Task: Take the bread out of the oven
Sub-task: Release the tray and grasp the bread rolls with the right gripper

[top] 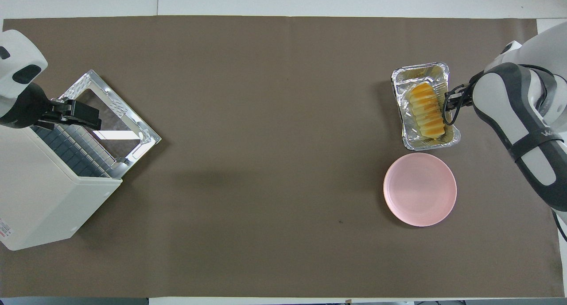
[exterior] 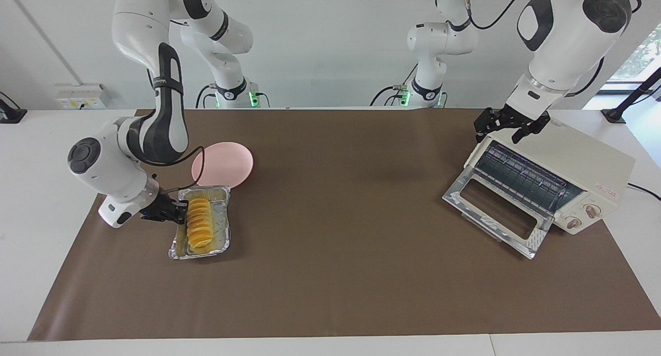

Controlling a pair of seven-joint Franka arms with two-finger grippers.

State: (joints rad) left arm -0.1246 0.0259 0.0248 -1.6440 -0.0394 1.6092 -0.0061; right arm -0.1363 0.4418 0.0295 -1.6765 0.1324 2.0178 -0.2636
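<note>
Right gripper (exterior: 178, 211) sits low at the rim of the foil tray (exterior: 223, 231), jaws clamped on the rim at the side toward the right arm's end of the tabletop (exterior: 330, 294). Bread (exterior: 198, 228) lies in the tray, out of the oven. Pink plate (exterior: 222, 165) just beside the tray, nearer the robots. Oven (exterior: 578, 175) at the left arm's end, glass door (exterior: 498, 211) dropped open, rack showing. Left gripper (exterior: 508, 126) hovers over the oven's top front edge, jaws apart, holding nothing.
</note>
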